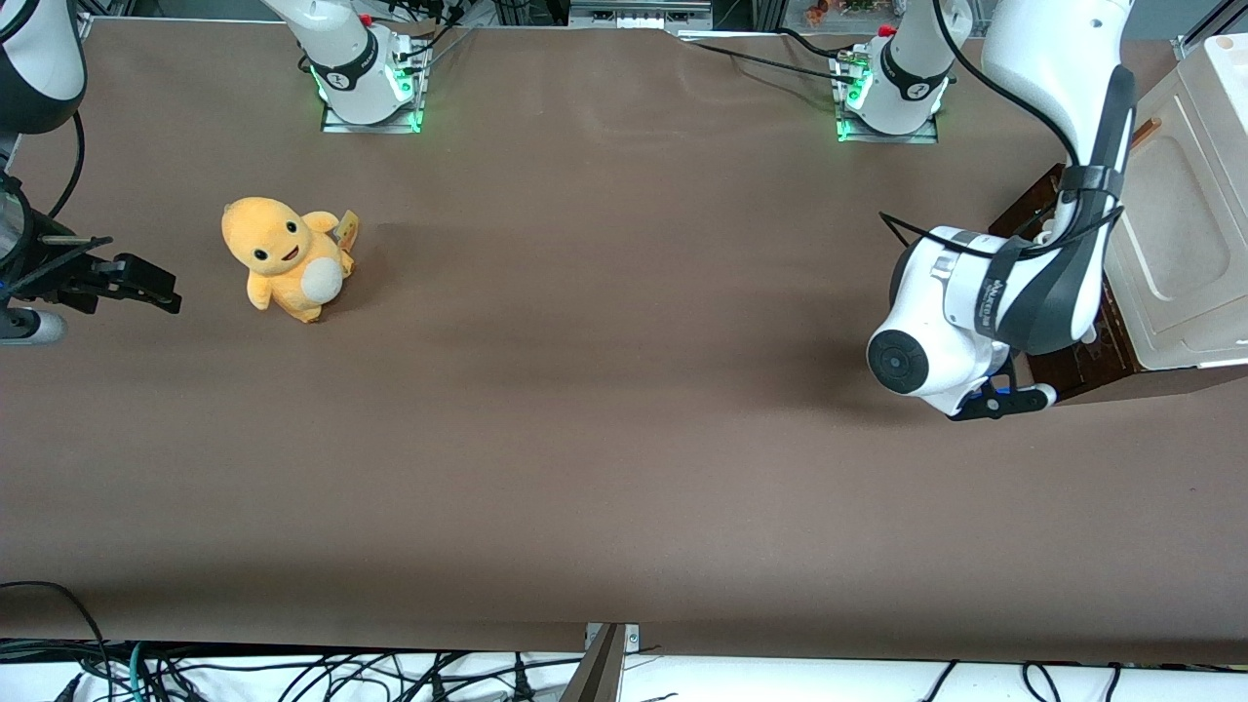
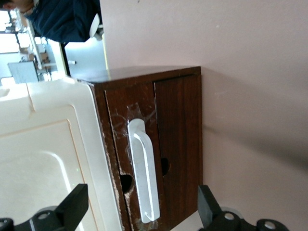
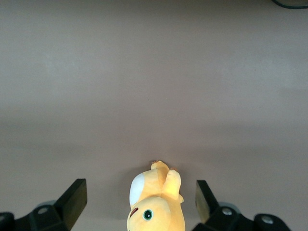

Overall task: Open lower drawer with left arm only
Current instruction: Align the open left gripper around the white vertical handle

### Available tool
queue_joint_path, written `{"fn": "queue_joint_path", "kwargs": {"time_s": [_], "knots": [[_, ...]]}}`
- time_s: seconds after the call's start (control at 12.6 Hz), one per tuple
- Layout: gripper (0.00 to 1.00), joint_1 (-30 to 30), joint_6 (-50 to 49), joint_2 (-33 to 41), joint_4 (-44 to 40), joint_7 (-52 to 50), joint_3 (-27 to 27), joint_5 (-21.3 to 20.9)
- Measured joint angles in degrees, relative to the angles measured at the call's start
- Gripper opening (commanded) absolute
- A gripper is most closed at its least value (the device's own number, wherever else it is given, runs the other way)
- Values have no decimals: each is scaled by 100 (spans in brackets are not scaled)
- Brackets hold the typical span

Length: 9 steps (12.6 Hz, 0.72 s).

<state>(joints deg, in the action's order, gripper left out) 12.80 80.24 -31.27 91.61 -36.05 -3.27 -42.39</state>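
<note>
The lower drawer is dark brown wood with a finger hole, below a drawer with a white loop-shaped bar handle. It sits under the cream cabinet body. Its front looks level with the brown frame around it. The left arm reaches down in front of the drawer at the working arm's end of the table. Its gripper faces the drawer front and is open. One black fingertip stands to each side of the handle, a short way off it and not touching. In the front view the arm's wrist hides the gripper, and only a strip of the brown drawer unit shows.
The cream cabinet stands at the table's edge beside the working arm. A yellow plush toy sits toward the parked arm's end of the table. The brown tabletop stretches between them.
</note>
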Motion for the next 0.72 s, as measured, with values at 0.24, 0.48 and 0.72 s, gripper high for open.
{"fn": "queue_joint_path", "kwargs": {"time_s": [0.24,0.48,0.72], "knots": [[100,1,-1,-13,344,-437,-2,-116],[100,9,-1,-17,733,-851,-44,-405],[100,28,-57,-21,955,-1194,-67,-545]]}}
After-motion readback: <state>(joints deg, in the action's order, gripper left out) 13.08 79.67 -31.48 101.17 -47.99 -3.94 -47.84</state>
